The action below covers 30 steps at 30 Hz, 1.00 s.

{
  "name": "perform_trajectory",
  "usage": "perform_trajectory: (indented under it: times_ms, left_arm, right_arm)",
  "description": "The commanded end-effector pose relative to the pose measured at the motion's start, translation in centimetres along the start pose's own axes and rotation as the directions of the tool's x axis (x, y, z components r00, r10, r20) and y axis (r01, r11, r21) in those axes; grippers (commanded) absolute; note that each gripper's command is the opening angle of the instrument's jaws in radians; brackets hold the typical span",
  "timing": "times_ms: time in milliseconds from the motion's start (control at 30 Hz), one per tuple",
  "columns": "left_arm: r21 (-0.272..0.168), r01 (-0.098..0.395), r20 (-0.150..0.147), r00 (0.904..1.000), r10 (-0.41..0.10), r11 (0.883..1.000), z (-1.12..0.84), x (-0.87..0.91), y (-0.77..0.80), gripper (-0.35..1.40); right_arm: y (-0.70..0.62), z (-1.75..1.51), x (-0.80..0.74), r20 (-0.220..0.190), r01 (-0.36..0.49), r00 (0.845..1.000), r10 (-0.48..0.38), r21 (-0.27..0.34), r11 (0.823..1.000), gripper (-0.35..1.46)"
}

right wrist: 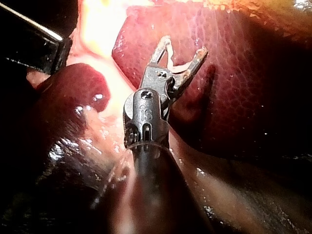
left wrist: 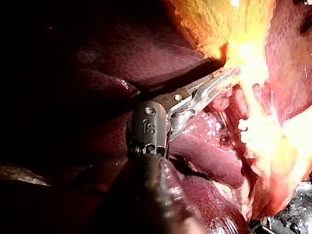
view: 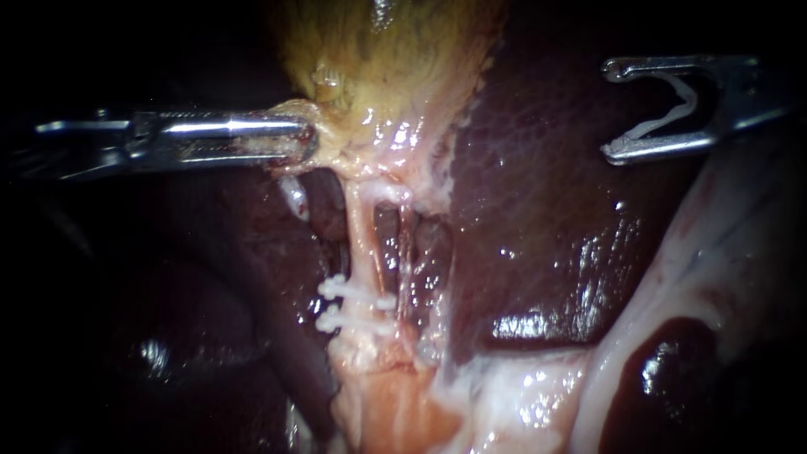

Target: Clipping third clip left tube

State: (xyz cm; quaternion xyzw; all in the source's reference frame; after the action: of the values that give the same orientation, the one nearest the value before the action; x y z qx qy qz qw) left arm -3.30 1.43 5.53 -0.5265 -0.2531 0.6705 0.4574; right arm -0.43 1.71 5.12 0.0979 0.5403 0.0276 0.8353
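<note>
**Jaws clamped at left, clip waiting at right**

Jaws of the left instrument [view: 298, 139] lie pressed together on pale tissue at the lower end of the gallbladder [view: 395, 50], drawing it toward the view's left. The left wrist view shows the same bite, with yellow tissue caught near the tips.

Below that hold the left tube [view: 363, 240] runs down, taut and exposed. Two clips [view: 349, 292] already sit across its lower part, one just under the other. The stretch between them and the gallbladder is bare. A second, thinner tube [view: 407, 252] hangs just to its right, and the dark liver [view: 538, 210] fills the ground beyond.

Well apart, at the upper right, the right instrument [view: 612, 109] hovers over the liver. Its jaws stand wide, with a loaded clip [view: 683, 105] seated between them and touching both.

The clip has yet to be brought to the tube, so the approach carries the risk:

- The open tips could scrape the liver if they travel low across it.
- An approach from the right meets the thinner tube first, so the clip could catch both tubes.
- Closing too low would crowd the two clips.
- A harder pull by the left instrument could tear the gallbladder tissue.
- A slacker pull would let the tube sag away from the jaws.
</note>
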Motion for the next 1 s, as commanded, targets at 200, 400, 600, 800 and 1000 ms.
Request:
perform_trajectory:
  times_ms: [200, 400, 600, 800, 1000]
  left_arm:
    - [-0.009, 0.006, 0.005, 1.0000, -0.006, 1.000, -0.16, 0.11, 0.04, -0.35]
    - [-0.001, 0.024, -0.008, 0.9997, -0.024, 1.000, -0.52, 0.38, 0.11, -0.35]
    - [0.004, 0.034, -0.019, 0.9993, -0.034, 0.999, -0.66, 0.44, 0.09, -0.35]
    - [0.006, 0.034, -0.019, 0.9992, -0.034, 0.999, -0.65, 0.44, 0.10, -0.35]
    - [0.006, 0.034, -0.020, 0.9992, -0.034, 0.999, -0.63, 0.44, 0.10, -0.35]
  right_arm:
    - [0.00, 0.00, 0.00, 0.000, 0.000, 1.000, 0.000, 0.000, 1.000, 0.49]
    - [0.00, 0.00, 0.00, 0.000, 0.000, 1.000, 0.000, 0.000, 1.000, 0.49]
    - [-0.01, 0.02, 0.00, 0.000, 0.000, 1.000, 0.000, 0.000, 1.000, 0.49]
    - [-0.15, 0.21, 0.08, -0.013, -0.030, 0.999, 0.030, 0.021, 0.999, 0.50]
    - [-0.51, 0.75, 0.20, -0.041, -0.119, 0.992, 0.123, 0.088, 0.989, 0.50]
